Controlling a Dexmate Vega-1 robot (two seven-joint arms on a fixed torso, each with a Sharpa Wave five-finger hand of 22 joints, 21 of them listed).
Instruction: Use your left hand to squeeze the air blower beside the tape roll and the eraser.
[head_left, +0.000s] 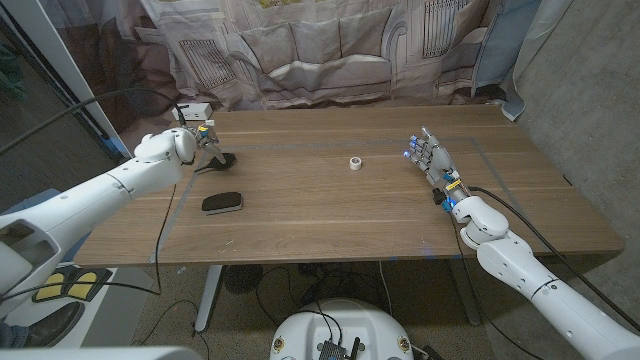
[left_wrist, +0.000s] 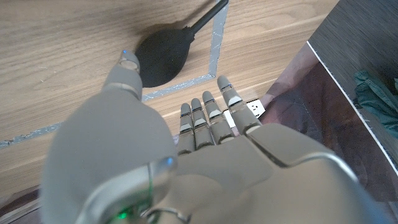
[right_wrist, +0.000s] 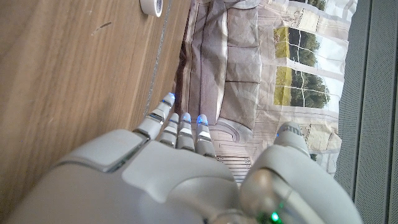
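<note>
- We see the black rubber air blower (head_left: 222, 160), a rounded bulb with a thin nozzle, lying on the wooden table (head_left: 330, 215) at its far left, just beside our left hand (head_left: 200, 137); the flat black oblong eraser (head_left: 222, 203) lies nearer to us and the small white tape roll (head_left: 355, 163) sits well apart toward the middle.
- In the left wrist view the left hand's fingers (left_wrist: 211, 118) are stretched out side by side and the thumb stands apart above the bulb (left_wrist: 163, 57); it holds nothing, and we cannot tell whether the thumb tip touches the rubber.
- Risk: if we close from here, the fingers may meet beside the bulb rather than around it, since they point past it.
- Risk: a one-sided push from the thumb could roll or skid the rounded bulb away, perhaps toward the table's edge.
- Risk: catching the thin nozzle instead of the bulb would yield no squeeze.
- Our right hand (head_left: 430, 158) is held level with fingers spread, empty, far from the work.
</note>
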